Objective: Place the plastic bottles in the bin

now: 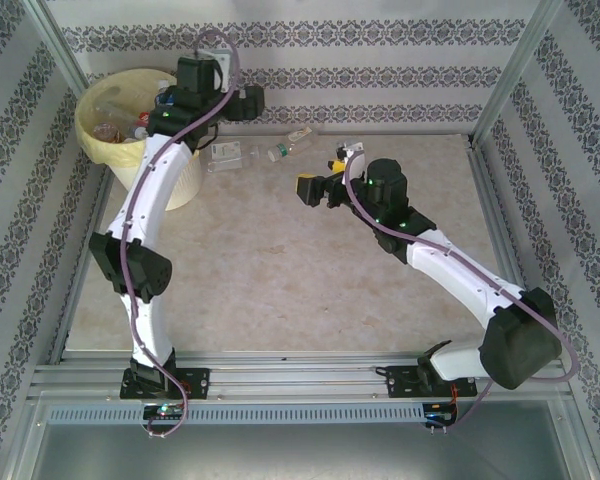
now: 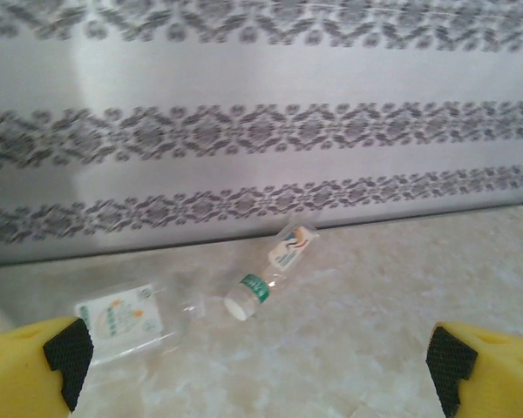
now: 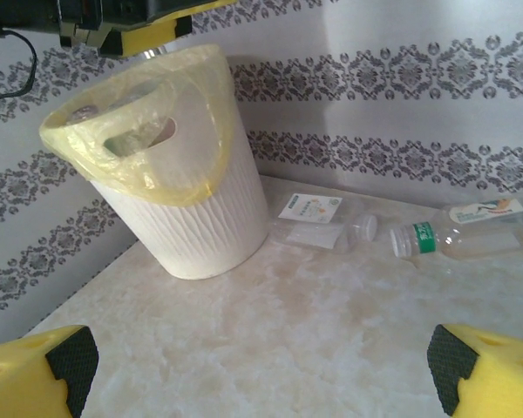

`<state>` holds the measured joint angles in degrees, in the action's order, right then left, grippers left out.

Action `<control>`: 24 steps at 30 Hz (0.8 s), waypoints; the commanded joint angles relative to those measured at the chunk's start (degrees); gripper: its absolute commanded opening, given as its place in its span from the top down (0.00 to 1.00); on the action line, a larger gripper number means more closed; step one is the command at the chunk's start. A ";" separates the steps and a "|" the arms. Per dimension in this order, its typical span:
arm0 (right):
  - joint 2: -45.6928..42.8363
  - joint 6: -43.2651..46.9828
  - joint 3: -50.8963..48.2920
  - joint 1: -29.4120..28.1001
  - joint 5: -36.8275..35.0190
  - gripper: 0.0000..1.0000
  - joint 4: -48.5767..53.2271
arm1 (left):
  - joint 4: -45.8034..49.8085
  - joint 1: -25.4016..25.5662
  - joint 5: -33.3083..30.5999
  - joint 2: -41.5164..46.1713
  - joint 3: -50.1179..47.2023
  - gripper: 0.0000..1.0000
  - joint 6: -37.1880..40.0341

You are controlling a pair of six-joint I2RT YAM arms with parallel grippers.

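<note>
Two clear plastic bottles lie by the back wall. One is a flattened bottle with a white and orange label (image 1: 225,155) (image 2: 126,318) (image 3: 318,222). The other has a green band and a white cap (image 1: 288,148) (image 2: 275,270) (image 3: 466,231). The cream bin (image 1: 130,125) (image 3: 183,192), lined with a yellow bag, stands at the far left with several bottles inside. My left gripper (image 1: 248,103) (image 2: 260,366) hovers open and empty beside the bin, facing the two bottles. My right gripper (image 1: 320,172) (image 3: 260,366) is open and empty near the table's middle, short of the same bottles.
Patterned walls close in the back and both sides of the marble-look table (image 1: 280,270). Metal frame posts (image 1: 510,70) rise at the far corners. The left arm's upper link (image 1: 165,190) crosses in front of the bin.
</note>
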<state>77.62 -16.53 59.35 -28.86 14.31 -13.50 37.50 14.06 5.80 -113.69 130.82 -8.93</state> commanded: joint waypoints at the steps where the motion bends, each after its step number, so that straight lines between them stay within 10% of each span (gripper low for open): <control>1: -2.39 -1.13 -1.32 0.89 -1.69 0.02 -0.80 | -1.73 1.16 -0.48 -3.97 2.44 0.00 3.55; 24: -9.42 -1.61 -5.48 4.51 -4.37 0.02 2.82 | -3.51 -0.42 -11.10 -26.91 11.29 0.00 -11.22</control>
<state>69.80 -17.82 54.46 -24.84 11.11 -11.16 36.62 15.00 -3.70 -138.52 139.96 -16.25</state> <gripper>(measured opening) 0.981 0.997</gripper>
